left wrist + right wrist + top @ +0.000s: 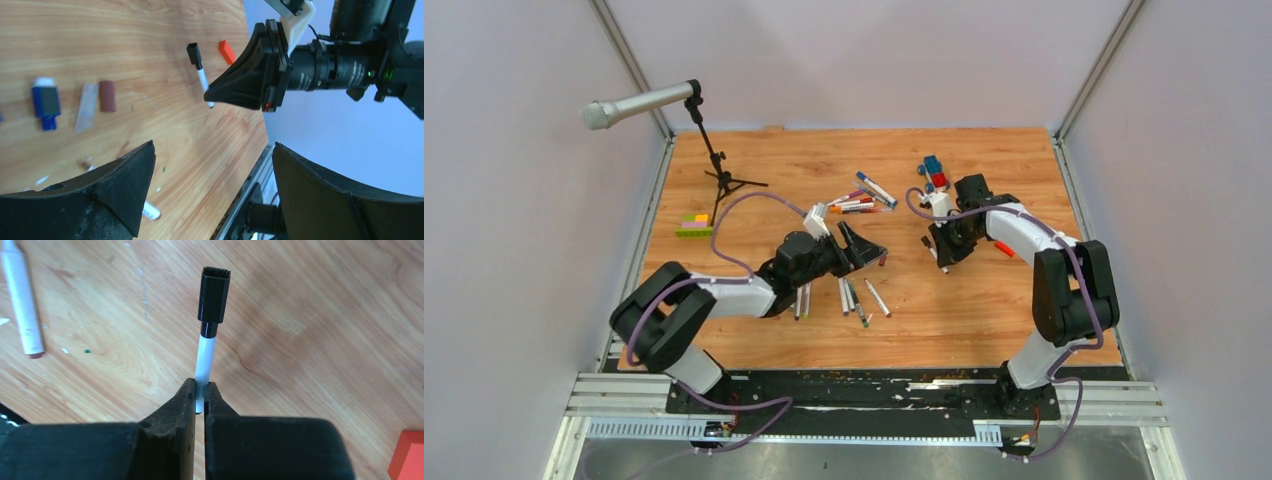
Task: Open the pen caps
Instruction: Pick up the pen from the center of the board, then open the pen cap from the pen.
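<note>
You were working on a wood-grain table (984,322) closed in by plain pale walls, with metal rails along its near edge; a microphone (639,103) on a black tripod stood at the far left corner, well away from both grippers. Counted from above, there were two arms; one green-yellow brick bar (694,227) far out to the left of your left gripper (866,247); one blue-and-red toy car (935,172) just beyond your right gripper (944,257); and one orange block (1004,248) close on that gripper's right side. The loose pens lay in three lots: a far fan (861,201) of about five beyond the left gripper, a near row (860,297) of roughly four on its near side, and a pair (801,300) beside its forearm; the overhead view was too small for a firmer count. The left wrist camera also caught two small loose pieces that looked like pen caps, a maroon one (107,95) and a pale one (87,106), side by side on the wood. Your left gripper stood wide open with nothing between its fingers (135,170); your right gripper was clamped on the white barrel of the black-capped pen (204,360), whose black cap (215,295) was on and pointed away from the fingertips, with the left gripper opposite and apart from it.
</note>
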Controlling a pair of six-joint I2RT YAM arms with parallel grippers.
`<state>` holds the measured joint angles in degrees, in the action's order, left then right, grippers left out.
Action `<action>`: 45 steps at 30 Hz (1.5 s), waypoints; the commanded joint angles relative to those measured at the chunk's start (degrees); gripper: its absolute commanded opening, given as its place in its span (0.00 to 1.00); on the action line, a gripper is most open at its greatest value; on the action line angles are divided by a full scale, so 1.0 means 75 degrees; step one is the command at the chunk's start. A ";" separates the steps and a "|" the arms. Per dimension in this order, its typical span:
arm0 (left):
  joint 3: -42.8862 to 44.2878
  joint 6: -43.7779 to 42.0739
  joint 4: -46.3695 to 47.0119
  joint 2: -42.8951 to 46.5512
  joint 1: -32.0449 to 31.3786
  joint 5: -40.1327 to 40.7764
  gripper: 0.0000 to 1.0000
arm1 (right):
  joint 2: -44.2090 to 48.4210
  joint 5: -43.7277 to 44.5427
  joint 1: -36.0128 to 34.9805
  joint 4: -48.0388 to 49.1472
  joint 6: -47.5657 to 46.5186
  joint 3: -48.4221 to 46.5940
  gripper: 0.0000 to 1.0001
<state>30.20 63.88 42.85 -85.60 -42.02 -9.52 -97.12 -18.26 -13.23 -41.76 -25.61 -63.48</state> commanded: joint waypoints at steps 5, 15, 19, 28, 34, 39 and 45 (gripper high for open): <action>0.1685 0.0572 0.0981 -0.1856 -0.0227 -0.0346 0.94 | 0.0537 -0.2149 0.0101 0.0149 -0.0094 0.0003 0.00; 0.2688 0.0435 0.0194 -0.2831 -0.0292 0.0018 0.84 | 0.0818 -0.3187 0.0106 0.0072 -0.0192 0.0038 0.00; 0.2857 0.0465 0.0140 -0.3032 -0.0292 0.0105 0.77 | 0.0822 -0.3386 0.0108 0.0040 -0.0205 0.0030 0.00; 0.3243 0.0403 0.0052 -0.3332 -0.0315 0.0076 0.65 | 0.0722 -0.3546 0.0089 -0.0009 -0.0221 0.0039 0.00; 0.3339 0.0407 0.0042 -0.3421 -0.0327 0.0039 0.49 | 0.0618 -0.3596 0.0080 -0.0022 -0.0221 0.0033 0.00; 0.3380 0.0371 0.0017 -0.3466 -0.0340 0.0011 0.32 | 0.0542 -0.3568 0.0040 -0.0036 -0.0215 0.0039 0.00; 0.3309 0.0299 0.0212 -0.3463 -0.0350 -0.0158 0.00 | 0.0476 -0.3651 -0.0003 -0.0111 -0.0254 0.0017 0.02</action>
<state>54.28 67.64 43.03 -110.80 -44.45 -10.50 -93.36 -42.50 -12.73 -42.41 -26.28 -63.29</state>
